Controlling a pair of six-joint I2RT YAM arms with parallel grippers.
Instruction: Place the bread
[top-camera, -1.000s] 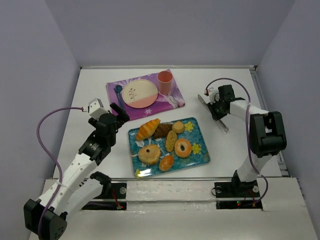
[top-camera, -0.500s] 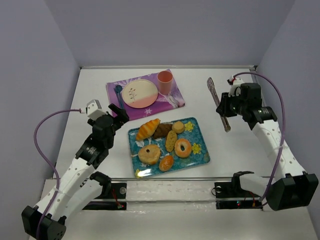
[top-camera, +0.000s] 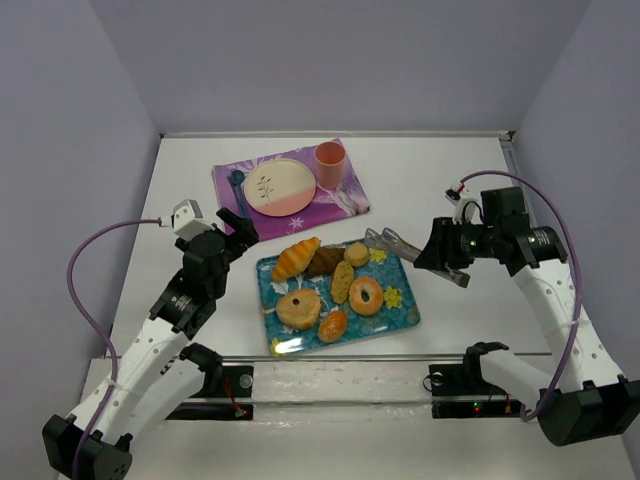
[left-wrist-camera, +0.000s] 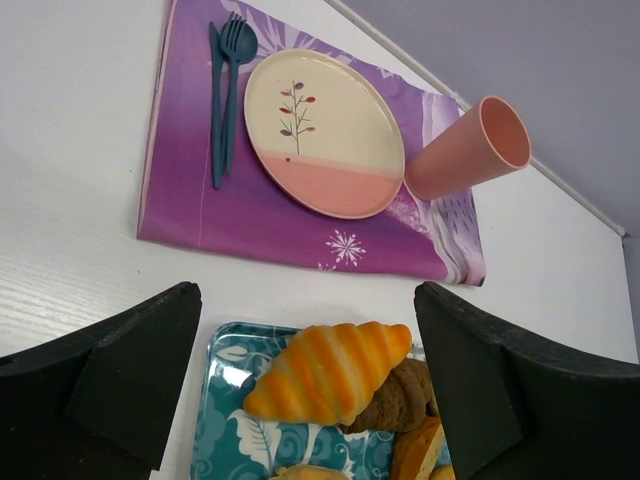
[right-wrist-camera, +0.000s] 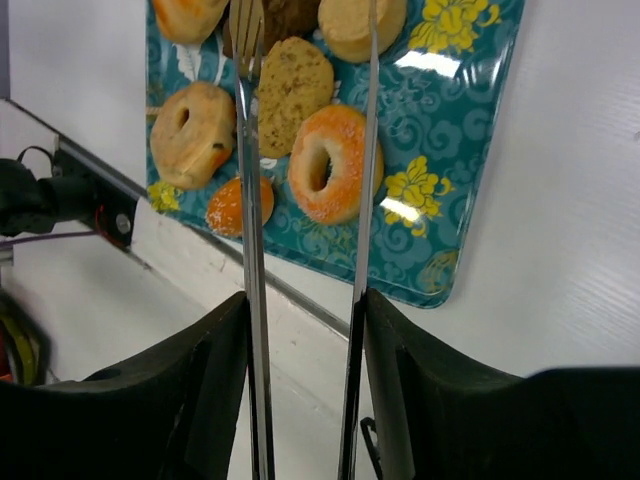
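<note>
Right wrist: right end effector (right-wrist-camera: 305, 305) grips tongs (right-wrist-camera: 249, 200) above donut (right-wrist-camera: 342, 128), tray (right-wrist-camera: 470, 150).

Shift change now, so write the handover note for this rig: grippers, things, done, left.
Left gripper: open, empty, hovering by the tray's far left corner, near the croissant.
Right gripper: half open, holding tongs, tips over the tray's far edge.
Bread: every piece lies on the tray.
Plate: on the purple mat, empty.
Done: tongs in hand.
Left: grab a piece and place it, probably on the plate.
</note>
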